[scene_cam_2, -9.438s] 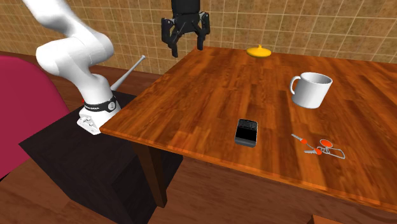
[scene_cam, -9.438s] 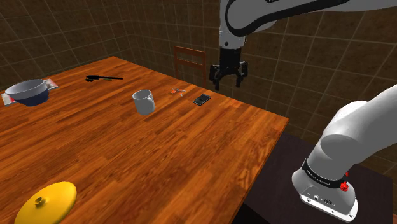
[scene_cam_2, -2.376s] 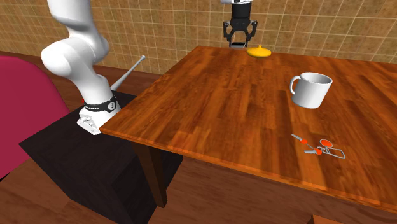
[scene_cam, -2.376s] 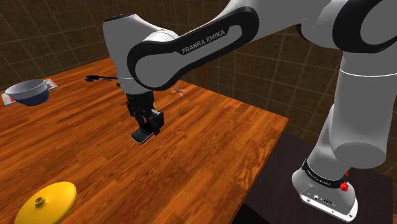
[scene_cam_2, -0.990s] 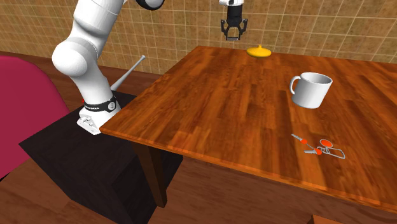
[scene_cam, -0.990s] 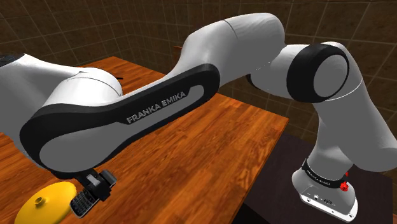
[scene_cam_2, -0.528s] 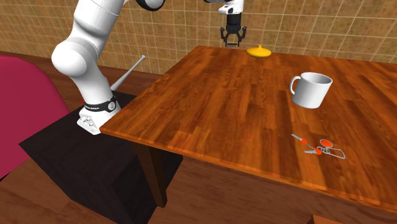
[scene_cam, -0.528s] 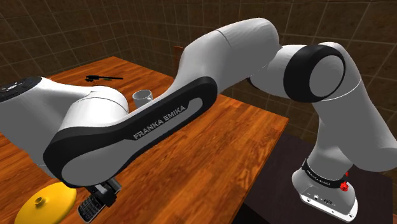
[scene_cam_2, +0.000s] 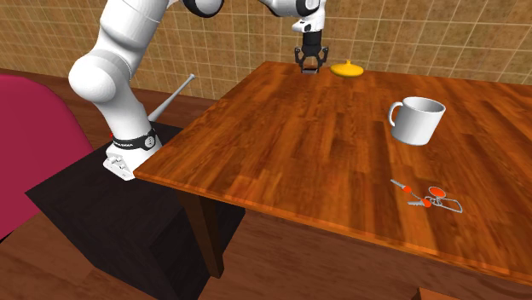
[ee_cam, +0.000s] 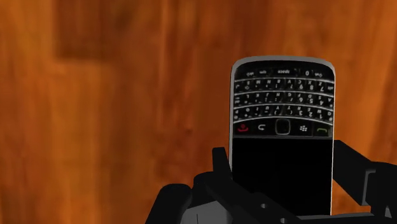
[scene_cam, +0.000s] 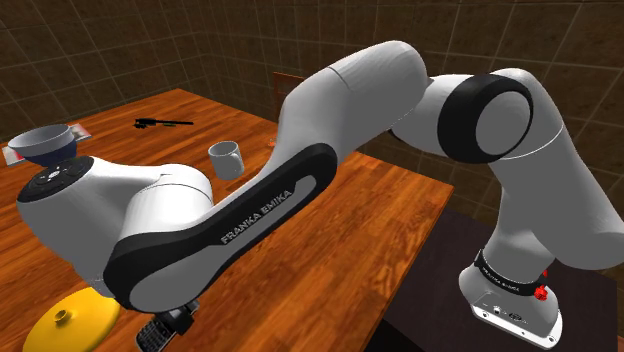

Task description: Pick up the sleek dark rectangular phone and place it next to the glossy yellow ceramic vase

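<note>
Clamping the black rectangular keypad phone (ee_cam: 282, 127) by its long edges, the black fingers (ee_cam: 356, 175) hold it close to the brown wooden tabletop (ee_cam: 114, 114), just beside the flat glossy yellow vase (scene_cam: 70, 322), on the vase's right in the shoulder view.

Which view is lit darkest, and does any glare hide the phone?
Shoulder view: the darkest, its tiled wall a deep brown. Second exterior view: much brighter, the wall tan and the table warmly lit. Wrist view: evenly lit, with no glare on the phone; its screen is plain black.
</note>
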You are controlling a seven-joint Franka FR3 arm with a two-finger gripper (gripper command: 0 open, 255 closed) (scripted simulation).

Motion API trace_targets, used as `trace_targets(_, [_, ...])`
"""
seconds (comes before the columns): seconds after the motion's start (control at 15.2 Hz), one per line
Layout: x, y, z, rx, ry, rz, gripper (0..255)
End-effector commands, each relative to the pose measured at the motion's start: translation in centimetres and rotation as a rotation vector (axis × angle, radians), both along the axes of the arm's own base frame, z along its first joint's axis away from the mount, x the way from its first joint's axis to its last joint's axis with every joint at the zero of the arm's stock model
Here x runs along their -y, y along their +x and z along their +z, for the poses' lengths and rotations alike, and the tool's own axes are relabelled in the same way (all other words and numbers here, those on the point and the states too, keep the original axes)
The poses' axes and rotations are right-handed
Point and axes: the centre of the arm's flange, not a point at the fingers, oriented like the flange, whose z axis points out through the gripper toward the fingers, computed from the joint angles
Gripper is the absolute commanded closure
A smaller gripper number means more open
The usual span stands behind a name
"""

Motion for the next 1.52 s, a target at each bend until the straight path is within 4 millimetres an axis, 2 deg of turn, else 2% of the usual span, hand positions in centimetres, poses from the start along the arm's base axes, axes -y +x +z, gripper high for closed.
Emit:
trace_targets(0.0, [0.0,0.0,-0.9,0.000,0.001,0.000,255])
trace_targets(0.26, [0.0,0.0,-2.8,0.000,0.001,0.000,255])
trace_targets(0.73, [0.0,0.0,-2.8,0.000,0.001,0.000,255])
trace_targets(0.79, [0.0,0.0,-2.8,0.000,0.001,0.000,0])
trace_targets(1.12, [0.0,0.0,-2.8,0.001,0.001,0.000,0])
trace_targets(1.39, [0.2,-0.3,2.2,0.000,0.001,0.000,0])
trace_targets(1.45, [0.2,-0.3,2.2,0.000,0.001,0.000,0])
